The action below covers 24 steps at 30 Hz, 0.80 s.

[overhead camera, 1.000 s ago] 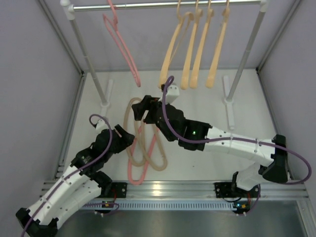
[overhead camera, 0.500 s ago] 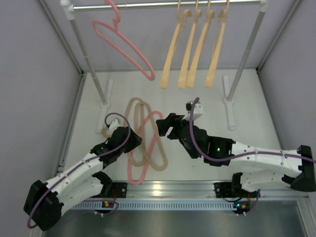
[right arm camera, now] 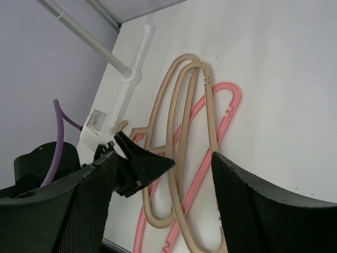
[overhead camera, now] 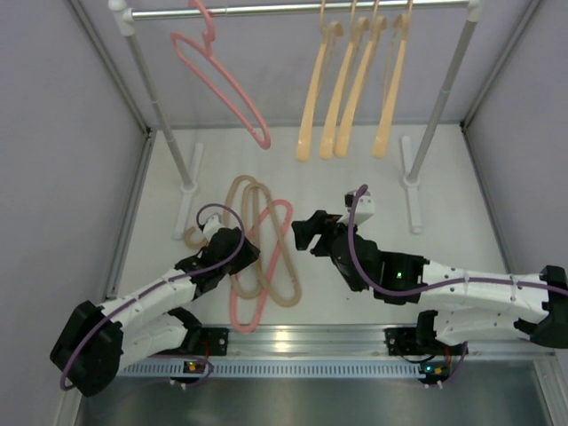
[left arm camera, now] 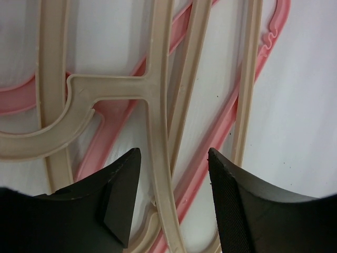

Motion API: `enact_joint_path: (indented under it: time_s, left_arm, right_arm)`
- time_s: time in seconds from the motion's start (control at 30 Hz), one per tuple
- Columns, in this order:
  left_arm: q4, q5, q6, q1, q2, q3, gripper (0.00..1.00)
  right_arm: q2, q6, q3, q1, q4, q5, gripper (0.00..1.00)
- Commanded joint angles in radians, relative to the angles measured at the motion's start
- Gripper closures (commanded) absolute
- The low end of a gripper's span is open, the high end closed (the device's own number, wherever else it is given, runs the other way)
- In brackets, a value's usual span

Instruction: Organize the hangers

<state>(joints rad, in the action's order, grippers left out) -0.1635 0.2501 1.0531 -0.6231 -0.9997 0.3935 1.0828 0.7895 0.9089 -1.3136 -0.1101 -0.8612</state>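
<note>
One pink hanger (overhead camera: 222,84) and several peach hangers (overhead camera: 351,89) hang on the rail. Two beige hangers (overhead camera: 241,191) and a second pink hanger (overhead camera: 282,213) lie crossed in a pile on the table. My left gripper (overhead camera: 250,257) is open, low over the pile. In the left wrist view a beige hanger bar (left arm camera: 158,132) runs between the jaws of the left gripper (left arm camera: 174,200), with the pink hanger (left arm camera: 231,110) beneath. My right gripper (overhead camera: 311,235) is open and empty just right of the pile. The right wrist view shows the right gripper (right arm camera: 163,205), the beige hangers (right arm camera: 176,121) and the pink hanger (right arm camera: 224,113).
The grey rail (overhead camera: 293,9) spans the back on two white posts (overhead camera: 160,115) (overhead camera: 444,98) with feet on the table (overhead camera: 188,191) (overhead camera: 413,182). Grey walls close in both sides. A metal strip (overhead camera: 293,342) runs along the near edge.
My right gripper has drawn back from under the rail to the right of the pile. The pink hanger on the rail has swung round. My left gripper has reached right over the pile.
</note>
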Motion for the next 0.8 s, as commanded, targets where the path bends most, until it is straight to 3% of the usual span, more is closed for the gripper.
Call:
enact_joint_path:
  time_s: [0.0,0.37,0.77]
  left_arm:
    - [0.11,-0.008,0.005,-0.001,-0.033,-0.022,0.42]
    - [0.197,0.0,0.013,-0.001,-0.071,-0.067,0.46]
    - [0.269,-0.002,0.019,-0.001,-0.112,-0.11,0.63]
  right_arm:
    - [-0.029,0.011,-0.005,-0.016,0.0,-0.032,0.3]
    - [-0.046,0.019,-0.031,-0.015,0.0,-0.042,0.3]
    - [-0.057,0.022,-0.039,-0.016,-0.008,-0.052,0.3]
